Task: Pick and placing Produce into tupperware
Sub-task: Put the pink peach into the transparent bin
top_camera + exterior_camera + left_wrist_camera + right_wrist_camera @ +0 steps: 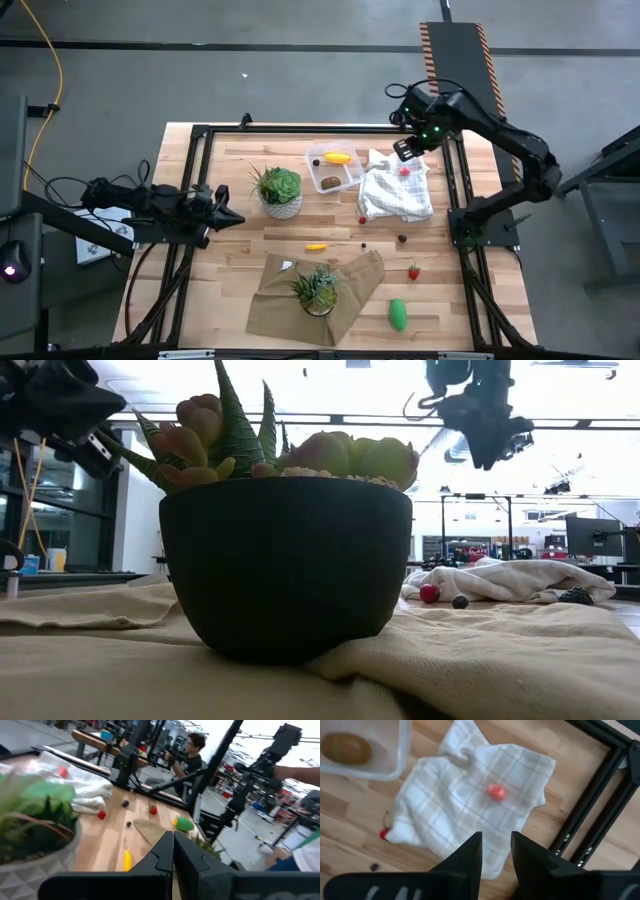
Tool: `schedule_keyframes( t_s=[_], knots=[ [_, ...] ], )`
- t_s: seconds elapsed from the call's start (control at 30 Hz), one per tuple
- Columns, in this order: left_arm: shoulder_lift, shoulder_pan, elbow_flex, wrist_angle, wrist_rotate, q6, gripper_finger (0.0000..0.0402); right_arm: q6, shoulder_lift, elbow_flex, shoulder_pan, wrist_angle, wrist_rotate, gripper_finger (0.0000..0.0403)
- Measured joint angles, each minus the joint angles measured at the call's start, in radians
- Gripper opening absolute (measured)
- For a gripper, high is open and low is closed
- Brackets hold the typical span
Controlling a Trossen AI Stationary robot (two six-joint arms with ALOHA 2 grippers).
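1. Wooden table with a dark frame stands on a grey floor; the left wrist view alone shows a workshop beyond it with a seated person.
2. Landmark: the white cloth, crumpled at the table's far right part. One tan cloth lies toward the near edge from it.
3. Two potted plants: one in a pale pot to the left of the white cloth, one in a dark pot on the tan cloth. The low view is mostly filled by that dark pot, which hides most of the table there.
4. One tupperware sits just left of the white cloth, holding a yellow oblong piece and a brown ball.
5. Right gripper hangs over the white cloth's far edge; its wrist view shows the fingers parted, gripping nothing.
6. Left gripper rests well left of the white cloth, beside the pale pot; its fingers are pressed together, empty.
7. One green piece lies near the front edge, below the white cloth.
8. A second yellow oblong piece lies on bare wood.
9. Three red berries: one on the white cloth, one at its lower-left corner, one toward the front.
10. Two tiny dark ones show clearly: and.
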Motion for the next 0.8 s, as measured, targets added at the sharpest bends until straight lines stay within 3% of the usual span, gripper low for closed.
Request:
schedule_keyframes(
  t_s=[0.33,0.63,0.8],
  knots=[
    [0.000,0.000,-0.013,-0.005,0.065,-0.076,0.0000,-0.086,0.081,0.000,-0.073,-0.003,-0.024,0.0102],
    [0.000,0.000,-0.013,-0.008,0.060,-0.134,0.0000,-0.034,0.157,0.000,-0.108,-0.003,-0.046,0.0172],
    [0.000,0.000,-0.013,-0.008,0.058,-0.135,0.0000,-0.012,0.225,0.000,-0.104,-0.003,-0.045,0.0188]
  ],
)
